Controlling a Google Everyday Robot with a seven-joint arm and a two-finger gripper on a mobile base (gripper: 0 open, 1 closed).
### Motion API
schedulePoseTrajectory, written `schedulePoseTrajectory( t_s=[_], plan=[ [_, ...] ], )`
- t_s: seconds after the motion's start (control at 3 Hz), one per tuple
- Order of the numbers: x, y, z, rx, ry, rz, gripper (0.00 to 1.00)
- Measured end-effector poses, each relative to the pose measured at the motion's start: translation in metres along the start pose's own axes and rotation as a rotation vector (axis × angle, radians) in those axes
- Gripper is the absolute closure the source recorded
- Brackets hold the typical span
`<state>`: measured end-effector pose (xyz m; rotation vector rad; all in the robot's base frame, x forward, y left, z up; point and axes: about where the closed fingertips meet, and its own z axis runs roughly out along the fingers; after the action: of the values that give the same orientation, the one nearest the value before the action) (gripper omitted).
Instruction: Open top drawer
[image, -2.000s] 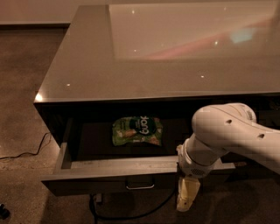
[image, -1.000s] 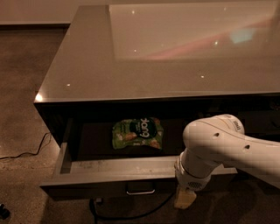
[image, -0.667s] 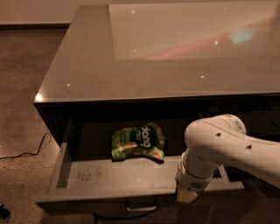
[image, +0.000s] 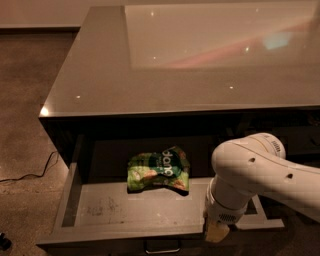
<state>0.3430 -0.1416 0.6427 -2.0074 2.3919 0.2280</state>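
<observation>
The top drawer (image: 100, 210) stands pulled well out from under the grey counter, its scuffed grey floor showing. Its metal pull handle (image: 162, 247) shows at the bottom edge, at the middle of the drawer front. A green snack bag (image: 159, 171) lies inside, towards the back. My gripper (image: 216, 232) hangs at the drawer's front rim, right of the handle, under my white arm (image: 260, 172). The arm hides the drawer's right part.
The glossy grey counter top (image: 165, 65) fills the upper view. A black cable (image: 30, 175) lies on the speckled floor at the left. A further dark drawer front (image: 300, 130) sits to the right under the counter.
The drawer has slid further out towards the camera, showing more of its floor and the whole snack bag. My arm and gripper have drawn back with the drawer front.
</observation>
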Motion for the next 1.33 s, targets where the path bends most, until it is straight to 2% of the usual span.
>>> schedulePoseTrajectory(
  t_s=[1.0,1.33],
  plan=[
    [0.002,0.011,-0.010,0.007,0.004,0.001,0.16],
    [0.003,0.019,-0.026,0.021,0.002,0.001,0.00]
  ],
)
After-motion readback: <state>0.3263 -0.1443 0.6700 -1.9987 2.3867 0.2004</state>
